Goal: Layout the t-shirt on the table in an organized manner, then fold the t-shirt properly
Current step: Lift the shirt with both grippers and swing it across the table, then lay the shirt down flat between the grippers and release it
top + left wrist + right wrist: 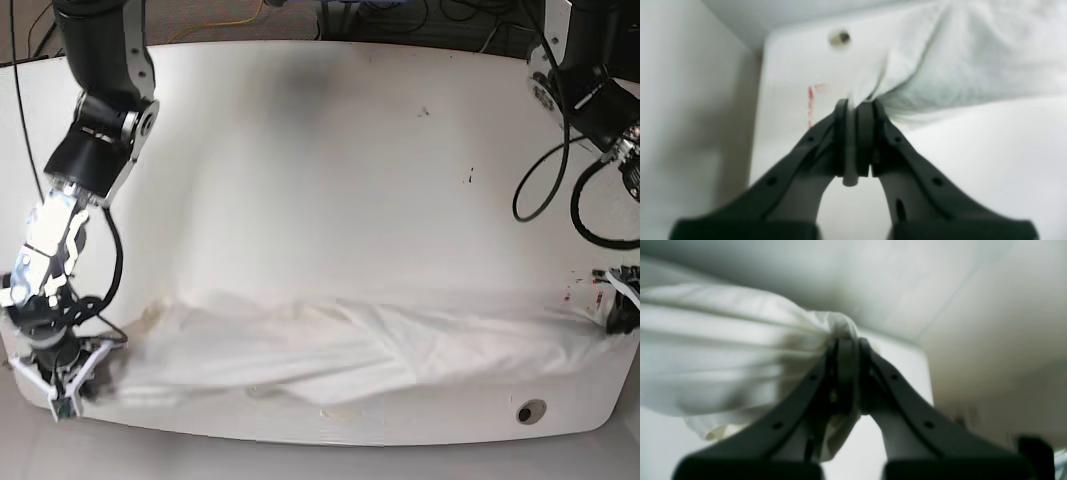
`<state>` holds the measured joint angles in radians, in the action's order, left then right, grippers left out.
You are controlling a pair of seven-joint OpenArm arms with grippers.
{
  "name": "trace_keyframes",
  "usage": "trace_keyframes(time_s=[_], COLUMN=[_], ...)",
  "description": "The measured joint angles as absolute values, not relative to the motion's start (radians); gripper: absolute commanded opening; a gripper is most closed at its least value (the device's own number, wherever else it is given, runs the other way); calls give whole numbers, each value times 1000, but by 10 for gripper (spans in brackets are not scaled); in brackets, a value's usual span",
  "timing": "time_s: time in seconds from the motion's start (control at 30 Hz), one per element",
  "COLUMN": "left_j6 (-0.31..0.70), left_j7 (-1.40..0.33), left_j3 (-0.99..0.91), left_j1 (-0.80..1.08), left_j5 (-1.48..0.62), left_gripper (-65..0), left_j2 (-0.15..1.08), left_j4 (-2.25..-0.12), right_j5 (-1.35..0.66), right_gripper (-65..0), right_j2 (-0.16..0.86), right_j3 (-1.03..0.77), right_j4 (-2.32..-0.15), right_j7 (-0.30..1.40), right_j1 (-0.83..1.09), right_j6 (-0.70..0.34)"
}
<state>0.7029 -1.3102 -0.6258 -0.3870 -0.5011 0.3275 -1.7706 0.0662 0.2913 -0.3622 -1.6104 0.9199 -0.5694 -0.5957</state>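
Along the table's (330, 150) near edge the t-shirt (350, 350) stretches corner to corner, leaving the wide far surface bare. Left gripper (857, 103) and right gripper (848, 340) are each clenched on a bunched end of the cloth.

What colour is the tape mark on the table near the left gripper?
Red tape mark, clearest in the left wrist view.

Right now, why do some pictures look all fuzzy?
Left wrist view: the black left pincer is soft, and the white cotton t-shirt and glossy white table blur. Right wrist view: the black right pincer and cloth blur, in dim greenish light. Base view: sharper, brightly lit.
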Motion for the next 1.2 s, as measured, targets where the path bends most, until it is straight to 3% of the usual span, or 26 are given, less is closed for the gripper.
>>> trace_keyframes(time_s=[0.5, 1.2], left_j6=[699, 705], left_j7=[-1087, -1076], left_j3=[-622, -717], left_j1=[33, 169], left_j5=[-486, -495], left_gripper=[-650, -650], left_j2=[328, 386], left_j4=[-1765, -1600], right_j5=[-110, -181], right_gripper=[-650, -648], right_j2=[260, 255], right_j3=[-476, -511], right_j4=[-1643, -1647], right_j7=[914, 839], right_j1=[-133, 108], right_j6=[-590, -596])
